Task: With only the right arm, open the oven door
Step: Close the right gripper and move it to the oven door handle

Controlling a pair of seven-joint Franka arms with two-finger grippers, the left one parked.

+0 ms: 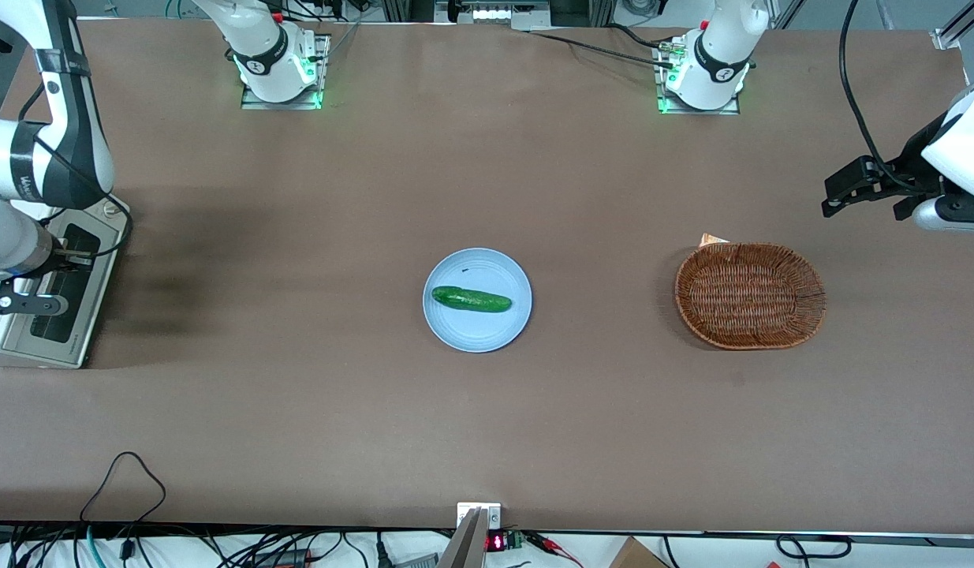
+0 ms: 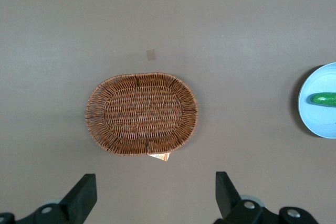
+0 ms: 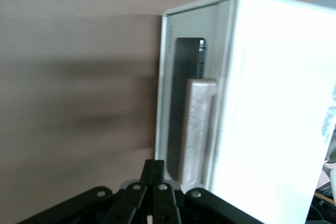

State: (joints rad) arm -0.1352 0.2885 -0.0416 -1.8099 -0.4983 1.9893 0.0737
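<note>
Gripper [image 3: 153,182] pinched closed, empty, just beside the shut oven door [image 3: 181,103] handle [image 3: 197,129]; lettering unreadable.

Brown table [image 1: 313,410] with oven [image 1: 29,315], blue plate [image 1: 477,331], wicker basket [image 1: 751,294]; pincer [image 3: 153,174] above oven door [image 1: 57,296].

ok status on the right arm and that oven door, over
Gripper shut, just short of the bar handle, not on it. Oven door closed against the oven. Nothing between gripper and handle.
</note>
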